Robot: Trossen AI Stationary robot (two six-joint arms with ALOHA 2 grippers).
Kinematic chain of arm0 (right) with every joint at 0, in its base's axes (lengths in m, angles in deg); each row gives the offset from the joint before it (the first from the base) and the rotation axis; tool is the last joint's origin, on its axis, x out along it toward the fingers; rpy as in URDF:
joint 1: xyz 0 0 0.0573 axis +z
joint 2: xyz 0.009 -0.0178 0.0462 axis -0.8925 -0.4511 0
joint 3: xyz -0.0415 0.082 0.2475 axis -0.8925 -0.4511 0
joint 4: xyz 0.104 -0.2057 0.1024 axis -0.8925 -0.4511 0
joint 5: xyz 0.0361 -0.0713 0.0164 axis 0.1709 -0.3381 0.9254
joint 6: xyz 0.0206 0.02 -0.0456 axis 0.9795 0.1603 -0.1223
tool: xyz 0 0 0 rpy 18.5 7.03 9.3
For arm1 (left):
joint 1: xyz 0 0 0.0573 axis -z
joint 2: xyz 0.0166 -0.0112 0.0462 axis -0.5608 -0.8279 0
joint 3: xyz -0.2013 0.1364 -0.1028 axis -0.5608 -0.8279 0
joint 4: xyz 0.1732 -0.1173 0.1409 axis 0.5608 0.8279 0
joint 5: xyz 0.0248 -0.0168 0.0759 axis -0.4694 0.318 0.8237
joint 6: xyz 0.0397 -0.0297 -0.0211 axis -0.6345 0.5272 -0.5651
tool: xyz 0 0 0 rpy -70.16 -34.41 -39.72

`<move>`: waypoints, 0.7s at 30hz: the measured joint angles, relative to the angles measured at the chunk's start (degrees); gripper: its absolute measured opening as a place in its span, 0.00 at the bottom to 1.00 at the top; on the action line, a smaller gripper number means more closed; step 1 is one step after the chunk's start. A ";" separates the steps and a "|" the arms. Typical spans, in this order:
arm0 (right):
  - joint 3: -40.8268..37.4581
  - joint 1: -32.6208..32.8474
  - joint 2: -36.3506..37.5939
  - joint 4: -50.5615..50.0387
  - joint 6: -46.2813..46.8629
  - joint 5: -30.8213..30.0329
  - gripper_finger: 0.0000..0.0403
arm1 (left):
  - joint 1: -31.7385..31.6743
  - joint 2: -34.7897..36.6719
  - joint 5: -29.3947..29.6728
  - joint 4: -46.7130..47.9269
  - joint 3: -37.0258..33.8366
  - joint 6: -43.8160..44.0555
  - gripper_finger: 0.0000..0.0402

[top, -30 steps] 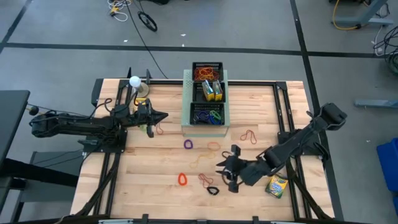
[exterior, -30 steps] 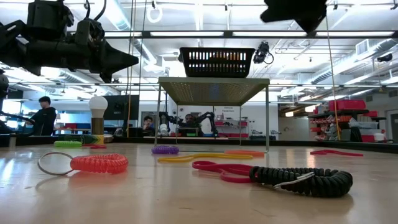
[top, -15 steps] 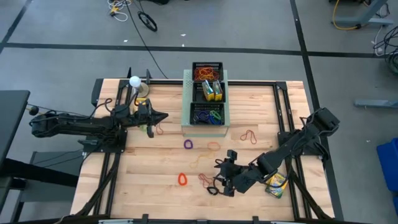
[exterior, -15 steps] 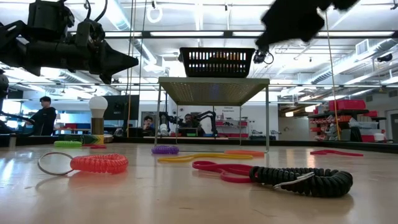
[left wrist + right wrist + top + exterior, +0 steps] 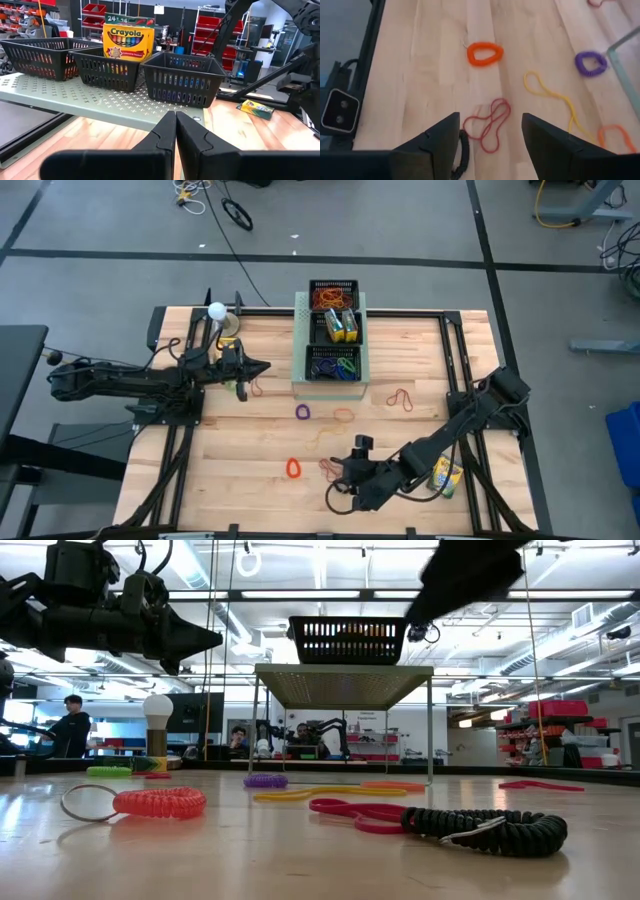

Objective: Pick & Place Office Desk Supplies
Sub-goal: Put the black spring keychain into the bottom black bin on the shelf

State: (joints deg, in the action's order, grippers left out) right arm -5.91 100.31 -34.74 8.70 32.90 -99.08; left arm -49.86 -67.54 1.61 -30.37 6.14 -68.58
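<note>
Wooden planks make up the table (image 5: 420, 350), which stands on a grey floor crossed by dark lines; at its far middle a pale-green perforated stand (image 5: 300, 350) carries three black mesh trays (image 5: 334, 330) in a row, the far one filled with red and orange bands, the middle one holding two crayon boxes (image 5: 128, 42), the near one holding blue and green bands. On the bare wood lie loose bands: a purple coil (image 5: 591, 63), an orange coil (image 5: 484, 53), a long yellow loop (image 5: 555, 99), a red loop (image 5: 489, 124) and a black coil (image 5: 487, 830) close to the red one; another crayon box (image 5: 445, 476) lies near the right front edge. The right gripper (image 5: 343, 485) hangs low over the front of the table, its fingers spread wide and empty, the red loop showing between them. The left gripper (image 5: 262, 367) hovers left of the stand, its fingers pressed together on nothing; a white light bulb stands behind it.
</note>
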 joint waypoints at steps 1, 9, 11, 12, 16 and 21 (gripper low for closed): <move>0.00 0.00 -0.02 -0.61 0.93 0.34 0.56 | 0.00 0.00 0.00 -0.03 0.00 0.00 0.05; -2.16 -1.29 -2.20 -3.72 5.92 3.45 0.62 | 0.00 0.00 -0.02 -0.04 0.00 0.00 0.05; -2.21 -2.05 -3.89 -2.82 6.93 3.91 0.64 | 0.00 0.00 0.00 -0.04 0.00 0.00 0.05; -2.21 -2.46 -4.47 -2.86 7.21 3.92 0.64 | 0.00 0.00 -0.02 -0.04 0.00 0.00 0.05; -2.21 -4.84 -7.00 1.49 7.82 5.28 0.60 | 0.00 0.01 0.00 0.12 0.00 0.00 0.05; -1.62 -9.37 -10.55 5.86 7.52 9.46 0.44 | 0.00 0.00 -0.01 -0.01 0.00 0.00 0.05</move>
State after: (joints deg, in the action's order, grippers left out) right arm -7.54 90.94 -45.28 14.56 40.41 -89.62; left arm -49.87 -67.54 1.60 -30.39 6.14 -68.58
